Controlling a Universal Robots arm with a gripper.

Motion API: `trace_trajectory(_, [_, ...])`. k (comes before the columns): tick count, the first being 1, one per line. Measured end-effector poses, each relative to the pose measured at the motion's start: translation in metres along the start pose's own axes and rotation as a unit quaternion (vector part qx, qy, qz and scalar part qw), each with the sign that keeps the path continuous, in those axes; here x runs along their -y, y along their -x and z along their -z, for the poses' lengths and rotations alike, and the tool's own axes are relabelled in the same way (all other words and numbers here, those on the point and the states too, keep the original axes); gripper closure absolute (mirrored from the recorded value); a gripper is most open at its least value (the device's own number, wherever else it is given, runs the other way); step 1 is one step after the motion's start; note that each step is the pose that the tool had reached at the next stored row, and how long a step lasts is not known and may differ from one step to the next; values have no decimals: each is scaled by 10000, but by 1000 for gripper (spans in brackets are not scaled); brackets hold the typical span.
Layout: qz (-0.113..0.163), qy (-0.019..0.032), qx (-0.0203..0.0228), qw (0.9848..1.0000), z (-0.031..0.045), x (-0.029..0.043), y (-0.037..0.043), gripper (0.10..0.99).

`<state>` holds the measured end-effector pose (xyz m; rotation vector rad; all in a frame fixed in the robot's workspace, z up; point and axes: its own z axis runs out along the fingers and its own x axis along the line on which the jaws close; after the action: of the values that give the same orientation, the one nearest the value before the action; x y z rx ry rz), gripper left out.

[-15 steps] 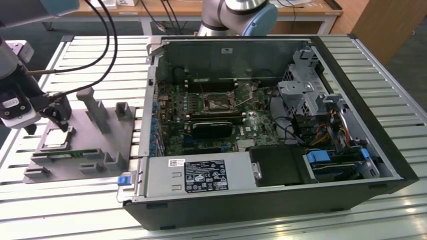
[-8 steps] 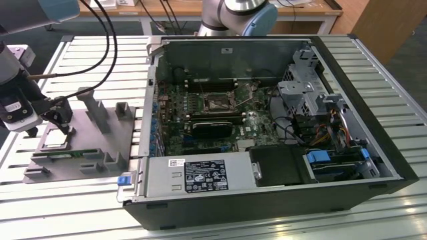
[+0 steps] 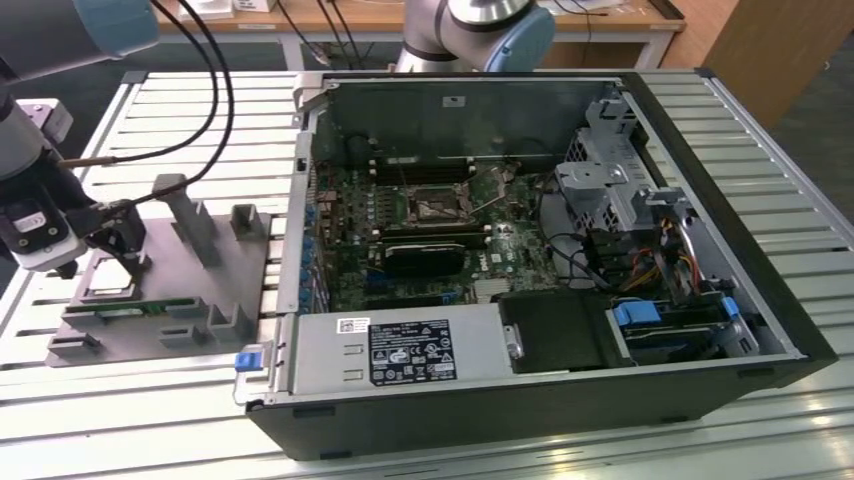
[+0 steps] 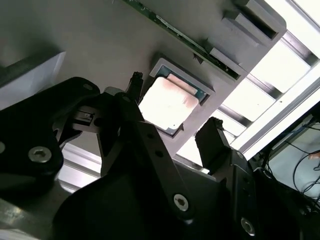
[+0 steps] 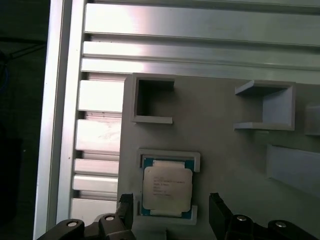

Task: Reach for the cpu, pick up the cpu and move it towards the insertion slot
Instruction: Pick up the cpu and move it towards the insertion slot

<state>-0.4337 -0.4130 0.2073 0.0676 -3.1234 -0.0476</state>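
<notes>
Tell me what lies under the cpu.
The cpu lies in a framed pocket of the grey fixture; the pocket's raised rim shows beside the chip. The pocket's floor beneath is covered by the chip.

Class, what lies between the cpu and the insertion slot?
In the exterior view, from the cpu to the insertion slot: the grey fixture's posts, then the case's side wall and motherboard.

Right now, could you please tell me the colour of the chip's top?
The chip is silvery-white; best in the first wrist view.
</notes>
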Motion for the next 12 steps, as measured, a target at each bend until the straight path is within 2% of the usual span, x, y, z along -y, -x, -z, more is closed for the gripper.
trace_trajectory(6, [-1,-6,0,10000,-95,-5,-13,380])
trace_trajectory(12, [0,-10,0,10000,-174,-45,-9,396])
